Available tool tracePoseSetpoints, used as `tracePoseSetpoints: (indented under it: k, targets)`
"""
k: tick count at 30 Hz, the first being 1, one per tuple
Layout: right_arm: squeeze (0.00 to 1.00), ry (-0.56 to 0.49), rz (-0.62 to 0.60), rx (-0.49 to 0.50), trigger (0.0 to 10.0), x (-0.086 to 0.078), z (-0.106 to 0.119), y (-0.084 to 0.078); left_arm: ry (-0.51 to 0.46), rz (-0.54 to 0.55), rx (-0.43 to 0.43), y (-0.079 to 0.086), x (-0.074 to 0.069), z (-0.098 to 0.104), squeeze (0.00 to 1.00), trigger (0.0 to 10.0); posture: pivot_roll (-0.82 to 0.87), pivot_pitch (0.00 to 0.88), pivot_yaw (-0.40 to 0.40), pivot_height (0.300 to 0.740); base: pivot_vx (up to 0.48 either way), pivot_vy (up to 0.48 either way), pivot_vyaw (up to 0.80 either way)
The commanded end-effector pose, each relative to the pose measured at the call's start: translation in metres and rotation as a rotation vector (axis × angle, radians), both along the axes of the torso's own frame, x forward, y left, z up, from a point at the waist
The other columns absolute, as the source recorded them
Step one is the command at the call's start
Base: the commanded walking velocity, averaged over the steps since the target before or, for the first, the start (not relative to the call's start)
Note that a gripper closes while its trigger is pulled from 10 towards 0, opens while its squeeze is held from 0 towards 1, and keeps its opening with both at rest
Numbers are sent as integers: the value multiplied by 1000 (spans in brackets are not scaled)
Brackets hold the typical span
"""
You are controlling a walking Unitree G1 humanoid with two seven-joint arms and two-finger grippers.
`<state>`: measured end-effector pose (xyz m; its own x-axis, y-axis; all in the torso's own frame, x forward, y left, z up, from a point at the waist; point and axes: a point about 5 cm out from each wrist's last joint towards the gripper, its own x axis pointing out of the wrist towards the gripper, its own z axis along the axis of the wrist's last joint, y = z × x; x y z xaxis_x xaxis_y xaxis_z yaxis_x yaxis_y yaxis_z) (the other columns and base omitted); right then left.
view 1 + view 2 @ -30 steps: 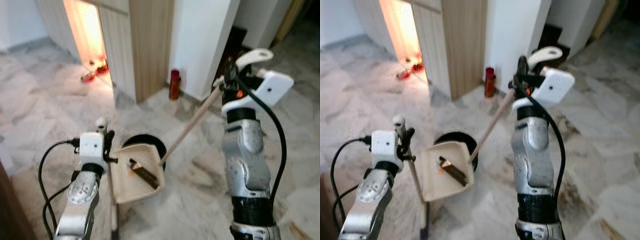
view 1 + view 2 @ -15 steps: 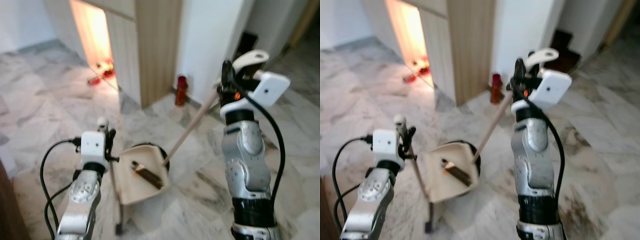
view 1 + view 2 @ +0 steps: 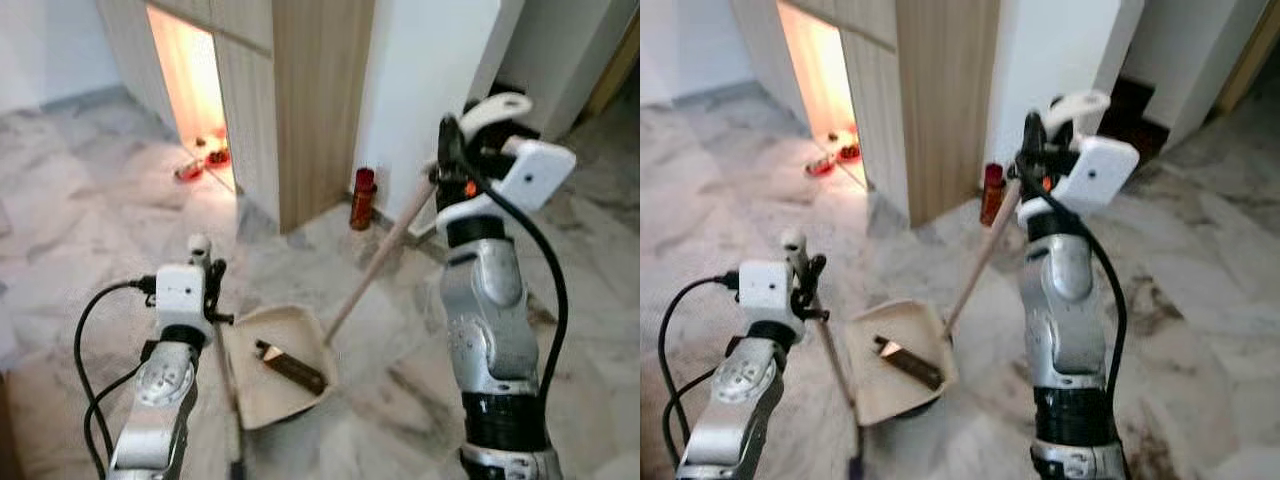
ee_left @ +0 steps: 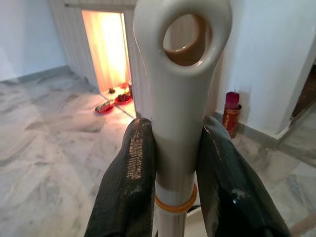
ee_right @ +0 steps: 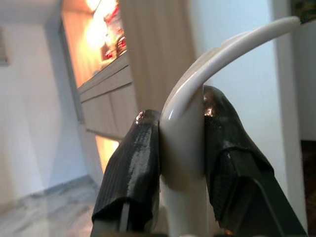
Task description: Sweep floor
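while the left gripper (image 4: 177, 168) pinches the cream handle of the broom (image 3: 282, 372) just under its hanging loop, the dustpan itself hangs low in front of the robot, tilted with its open face up, over the marble floor (image 3: 90, 240). a dark brown, oblong piece of debris (image 3: 292, 366) lies inside the pan, near its middle, with a small orange fleck at one end. the dustpan's handle runs as a pale wooden stick slanting down from the right gripper (image 5: 180, 148) toward the far rim of the dustpan, where its lower end meets the pan's edge; the broom head cannot be made out. the right gripper's two black fingers (image 5: 129, 173) are pressed onto the white top of the dustpan handle, one on each side. the right arm stands upright and raised high, wrist bent toward the wall; the left arm is lower, forearm angled up, holding the broom handle close to upright. beyond the tools a red canister (image 3: 363, 197) stands on the floor at the foot of a white wall, beside a wooden cabinet (image 3: 310, 90) with a warmly lit opening
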<state>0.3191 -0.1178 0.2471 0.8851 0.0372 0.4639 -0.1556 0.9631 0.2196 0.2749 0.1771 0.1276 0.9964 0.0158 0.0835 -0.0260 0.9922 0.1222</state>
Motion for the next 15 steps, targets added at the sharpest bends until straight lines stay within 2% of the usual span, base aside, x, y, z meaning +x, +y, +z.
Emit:
tracePoseSetpoints:
  k: [1,15]
  targets:
    - [0,-63,6,47,10000,-4,14,-1,-53,-11,4,-2,2,11,0,10000,113,0,-56,740,300,0,0]
    - [0,-64,9,51,10000,-4,15,-1,-41,12,14,5,0,9,0,10000,104,0,-53,740,297,0,0]
